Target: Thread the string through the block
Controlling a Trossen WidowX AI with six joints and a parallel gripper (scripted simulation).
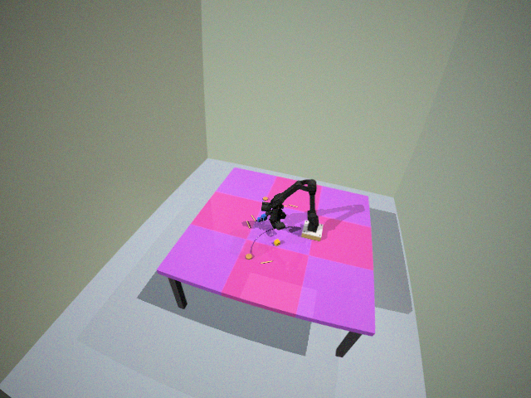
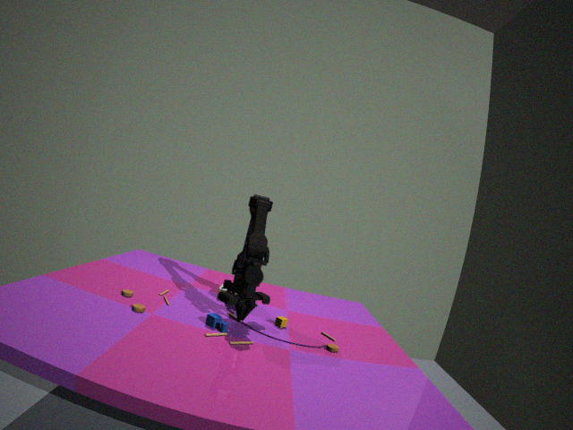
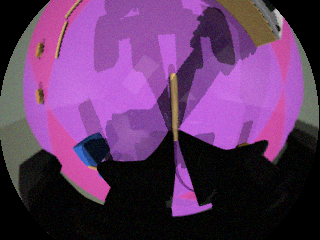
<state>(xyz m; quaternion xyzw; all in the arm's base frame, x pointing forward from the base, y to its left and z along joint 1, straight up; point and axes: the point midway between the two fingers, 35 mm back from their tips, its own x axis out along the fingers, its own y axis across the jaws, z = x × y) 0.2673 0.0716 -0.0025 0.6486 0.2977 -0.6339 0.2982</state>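
My gripper points down and is shut on the thin wooden stick near its string end. The stick's free end sticks out toward the robot base; whether it touches the table I cannot tell. The dark string curves from the fingers to the round wooden button. A blue block stands on the table beside the gripper, apart from it, with a smaller blue piece close by. I cannot make out a hole.
A yellow cube stands on the other side of the gripper. Loose sticks lie near the blue block and near the string's button. Two other buttons lie farther off.
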